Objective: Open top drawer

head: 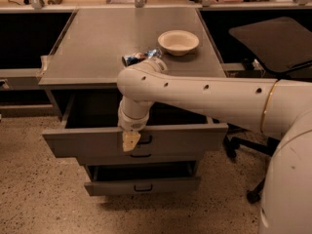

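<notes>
The top drawer (195, 139), a wide grey metal drawer under the grey cabinet top (97, 43), stands pulled well out, its dark inside showing behind the flat front. Its small black centre handle (146, 139) is partly covered by my gripper (130, 141). The gripper hangs down from my white arm (204, 94) with its pale fingertips (129, 142) apart at the handle's left end, opening. The arm reaches in from the right across the drawer opening.
A narrower middle drawer (165, 158) and a bottom drawer (141, 185), slightly out, sit below. A cream bowl (178, 41) and a crumpled blue packet (139, 57) lie on the cabinet top. A black office chair (273, 38) stands at the right, speckled floor in front.
</notes>
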`<state>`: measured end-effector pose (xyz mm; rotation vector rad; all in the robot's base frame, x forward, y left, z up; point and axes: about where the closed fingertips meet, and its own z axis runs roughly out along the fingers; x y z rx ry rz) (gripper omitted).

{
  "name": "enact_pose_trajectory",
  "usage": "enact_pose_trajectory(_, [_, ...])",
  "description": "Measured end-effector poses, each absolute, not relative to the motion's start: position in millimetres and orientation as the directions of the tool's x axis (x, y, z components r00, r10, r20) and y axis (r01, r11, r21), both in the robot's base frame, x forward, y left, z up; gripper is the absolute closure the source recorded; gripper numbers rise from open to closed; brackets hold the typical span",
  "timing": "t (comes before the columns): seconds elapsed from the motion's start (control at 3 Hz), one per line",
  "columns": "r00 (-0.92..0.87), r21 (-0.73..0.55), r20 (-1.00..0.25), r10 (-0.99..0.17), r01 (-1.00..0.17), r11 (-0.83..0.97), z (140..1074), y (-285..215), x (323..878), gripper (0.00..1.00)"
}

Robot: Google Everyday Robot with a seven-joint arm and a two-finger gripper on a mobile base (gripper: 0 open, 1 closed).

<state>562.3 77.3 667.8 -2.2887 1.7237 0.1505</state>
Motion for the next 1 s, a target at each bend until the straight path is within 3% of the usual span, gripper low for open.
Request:
enact_pose_trajectory(0.33, [0.286, -0.152, -0.244, -0.927, -0.955, -0.254, 668, 77, 562, 0.0])
enact_pose_trajectory(1.0, [0.279, -0.081, -0.251, -0.927, -0.96, -0.267, 658, 80, 543, 0.0])
